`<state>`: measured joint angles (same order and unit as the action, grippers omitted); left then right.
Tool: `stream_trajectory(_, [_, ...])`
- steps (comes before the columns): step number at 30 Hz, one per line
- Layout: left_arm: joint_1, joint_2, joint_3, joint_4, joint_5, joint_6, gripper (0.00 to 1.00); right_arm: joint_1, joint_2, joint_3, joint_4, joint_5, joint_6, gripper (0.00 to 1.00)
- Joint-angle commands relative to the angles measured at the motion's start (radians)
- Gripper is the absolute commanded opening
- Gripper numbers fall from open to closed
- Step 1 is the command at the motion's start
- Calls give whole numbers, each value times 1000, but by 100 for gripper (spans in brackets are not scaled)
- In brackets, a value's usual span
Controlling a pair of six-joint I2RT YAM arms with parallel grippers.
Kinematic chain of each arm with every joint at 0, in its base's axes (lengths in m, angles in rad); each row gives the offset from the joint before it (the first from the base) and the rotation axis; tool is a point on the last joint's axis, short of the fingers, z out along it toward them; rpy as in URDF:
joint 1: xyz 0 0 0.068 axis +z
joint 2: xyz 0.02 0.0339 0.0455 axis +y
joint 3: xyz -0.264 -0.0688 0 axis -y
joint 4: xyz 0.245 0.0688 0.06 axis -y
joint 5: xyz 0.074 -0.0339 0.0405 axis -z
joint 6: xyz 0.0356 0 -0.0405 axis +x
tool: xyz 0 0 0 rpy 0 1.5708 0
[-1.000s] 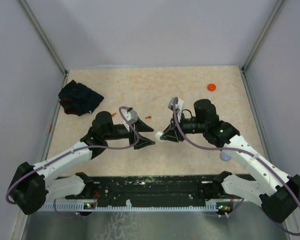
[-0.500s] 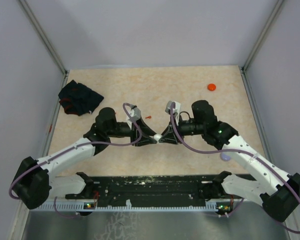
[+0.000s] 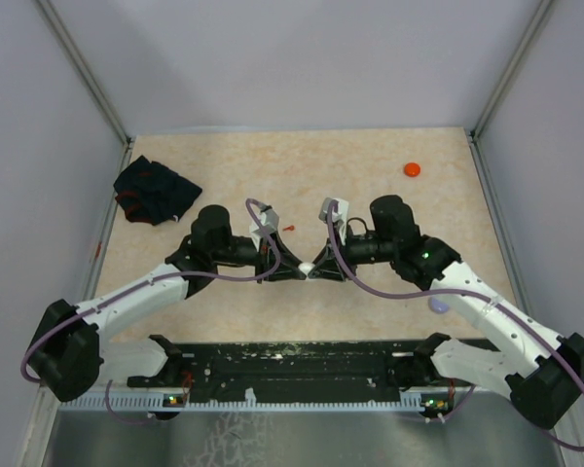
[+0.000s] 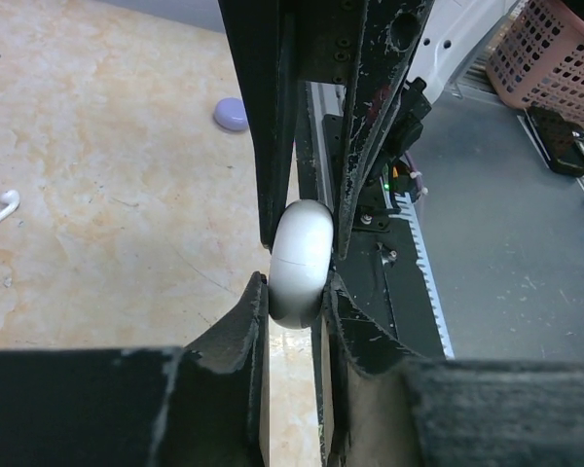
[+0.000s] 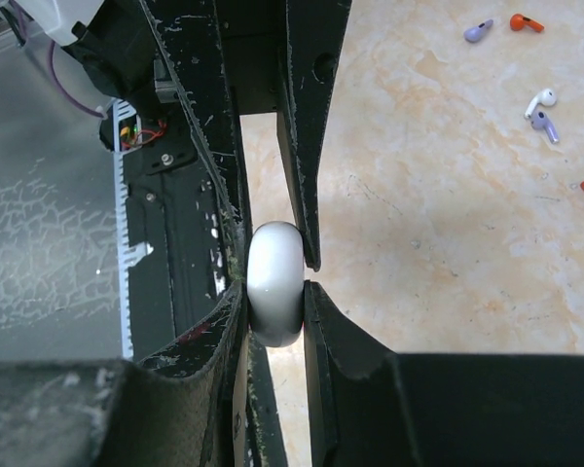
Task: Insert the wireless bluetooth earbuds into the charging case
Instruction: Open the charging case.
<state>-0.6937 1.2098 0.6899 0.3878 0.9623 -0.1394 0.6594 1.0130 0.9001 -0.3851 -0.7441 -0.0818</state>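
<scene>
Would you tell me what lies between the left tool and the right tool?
A white charging case, gripped by left tool and right tool; both wrist views show it.

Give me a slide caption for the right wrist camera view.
White charging case pinched by the left gripper and right gripper together; loose earbuds lie on the table beyond.

I'm reading the charging case (image 4: 300, 265) as glossy white, going silvery-grey in the right wrist view, between the black, white-scuffed fingers of the left gripper (image 4: 295, 288) and right gripper (image 5: 273, 290); the table (image 3: 370, 165) under it is cream-beige with marbled orange veining. Scattered earbuds (image 5: 539, 99) show up white, pale purple and orange-red; there's a red disc (image 3: 412, 169), a lilac disc (image 4: 232, 114), a black cloth (image 3: 156, 190) flecked with red, and a pink lattice basket (image 4: 555, 49).
</scene>
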Motion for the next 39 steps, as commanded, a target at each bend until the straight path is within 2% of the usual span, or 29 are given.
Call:
stream_trajectory(1, [3,-6,30,-43,10,48,1,14,-9,59,42,18,-22,15])
stream_trajectory(10, [3,-58,3,-50,49,86,0,14,-37,60,30,107,-27,28])
stream_trajectory(29, [3,-112,-50,-37,74,126,0,14,-53,62,36,230,-1,30])
stream_trajectory(33, [3,-119,-67,-21,9,135,0,14,-54,67,41,209,11,31])
stream_trajectory(36, [3,-127,-94,7,-112,139,0,14,-56,72,39,215,25,33])
stream_trajectory(39, [3,-142,-149,72,-234,139,0,14,-50,85,27,284,45,35])
